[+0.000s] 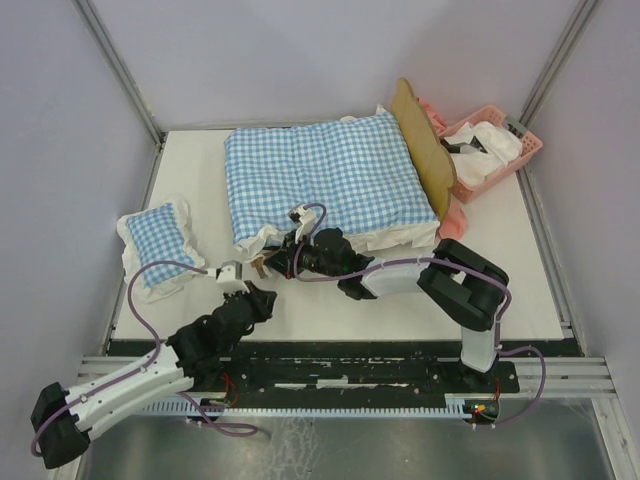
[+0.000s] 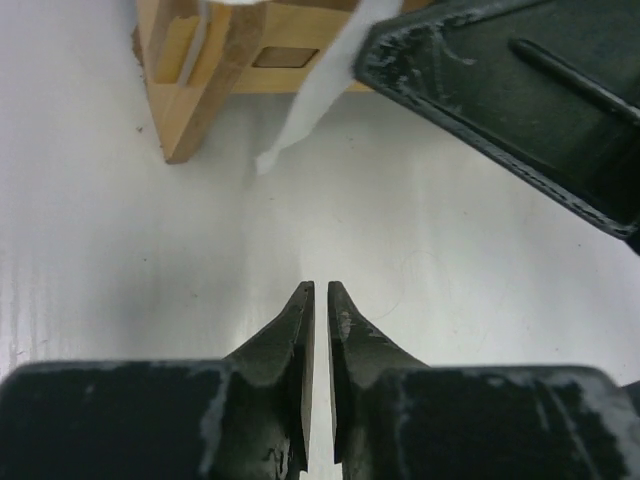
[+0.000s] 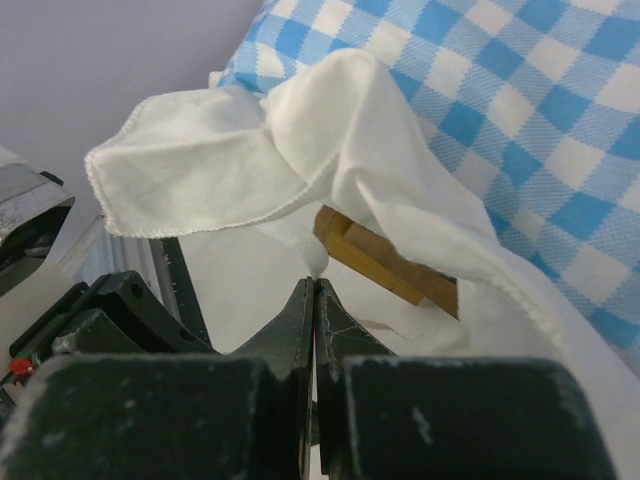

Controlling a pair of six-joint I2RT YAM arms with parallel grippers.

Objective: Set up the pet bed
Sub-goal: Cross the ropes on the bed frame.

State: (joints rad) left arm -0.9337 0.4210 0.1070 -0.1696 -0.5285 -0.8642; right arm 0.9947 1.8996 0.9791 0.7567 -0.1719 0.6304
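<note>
The pet bed stands on the table with its wooden headboard [image 1: 420, 140] at the right, under a blue-and-white checked cushion [image 1: 320, 170]. Its near-left wooden corner shows in the left wrist view [image 2: 190, 90] and the right wrist view [image 3: 380, 265], below the cushion's white frill [image 3: 250, 160]. My right gripper [image 1: 278, 262] [image 3: 315, 282] is shut on a thin white tie [image 3: 300, 240] hanging from the cushion. The tie [image 2: 310, 100] also hangs beside the corner. My left gripper [image 1: 262, 285] [image 2: 321, 287] sits just in front of that corner, jaws a narrow gap apart, with nothing between them.
A small checked pillow [image 1: 155, 240] lies at the table's left side. A pink basket [image 1: 530, 140] holding white cloth stands at the back right, behind the headboard. The right arm's black body [image 2: 520, 90] is close to the left gripper, on its right.
</note>
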